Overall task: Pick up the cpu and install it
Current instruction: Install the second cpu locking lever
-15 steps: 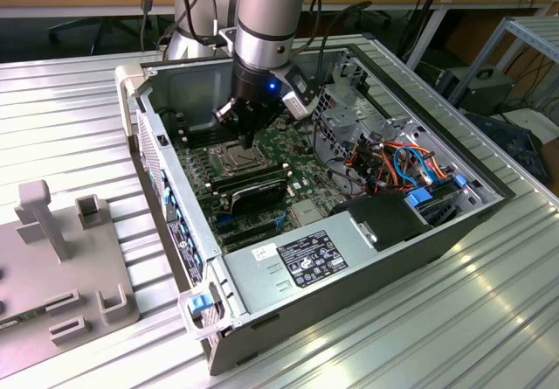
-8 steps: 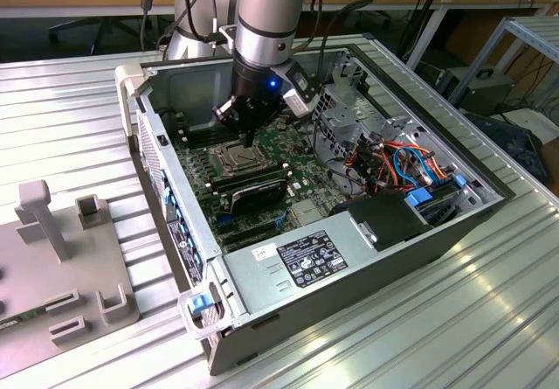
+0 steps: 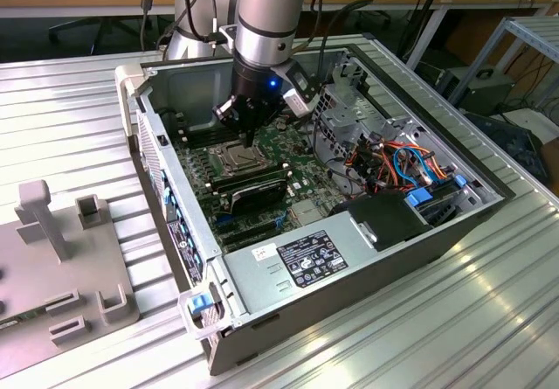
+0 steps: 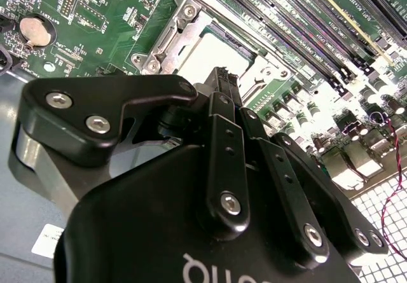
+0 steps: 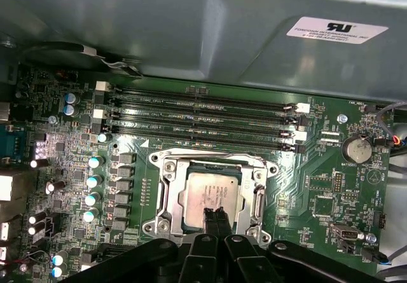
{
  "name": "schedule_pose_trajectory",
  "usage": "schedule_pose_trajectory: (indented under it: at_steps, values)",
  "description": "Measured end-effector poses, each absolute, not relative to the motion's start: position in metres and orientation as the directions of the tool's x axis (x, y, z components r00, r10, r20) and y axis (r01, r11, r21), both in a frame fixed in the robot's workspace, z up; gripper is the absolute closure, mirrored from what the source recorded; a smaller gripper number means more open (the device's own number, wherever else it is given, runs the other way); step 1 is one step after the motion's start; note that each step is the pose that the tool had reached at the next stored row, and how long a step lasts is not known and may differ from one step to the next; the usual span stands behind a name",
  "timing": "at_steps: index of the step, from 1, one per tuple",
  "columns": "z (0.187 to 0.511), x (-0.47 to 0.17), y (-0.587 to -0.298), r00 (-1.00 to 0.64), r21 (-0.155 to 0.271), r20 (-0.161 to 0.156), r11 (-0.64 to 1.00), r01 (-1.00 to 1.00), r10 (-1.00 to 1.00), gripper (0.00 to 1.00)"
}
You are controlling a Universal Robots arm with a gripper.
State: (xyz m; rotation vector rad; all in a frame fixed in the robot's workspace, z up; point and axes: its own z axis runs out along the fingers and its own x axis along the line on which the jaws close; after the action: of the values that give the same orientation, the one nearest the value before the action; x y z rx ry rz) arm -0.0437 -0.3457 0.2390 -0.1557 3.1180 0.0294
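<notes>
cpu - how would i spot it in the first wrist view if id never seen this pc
Start at the green motherboard inside the open case, below the row of long black memory slots. There sits a square metal socket frame, and the cpu lies inside it, by the gripper. It is the one flat, dull silver square; everything around it is green board, black slots or bright frame.

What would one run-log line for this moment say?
tool: shut, tips over chip | chip: lying in socket frame | frame: flat around chip | board: inside computer case
</notes>
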Motion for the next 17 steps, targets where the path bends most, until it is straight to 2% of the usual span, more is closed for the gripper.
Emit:
schedule_pose_trajectory:
  at_steps: [17]
  values:
    - [0.2450,-0.0437,-0.3514,-0.995,0.018,-0.020,0.995,-0.100,-0.099,0.89]
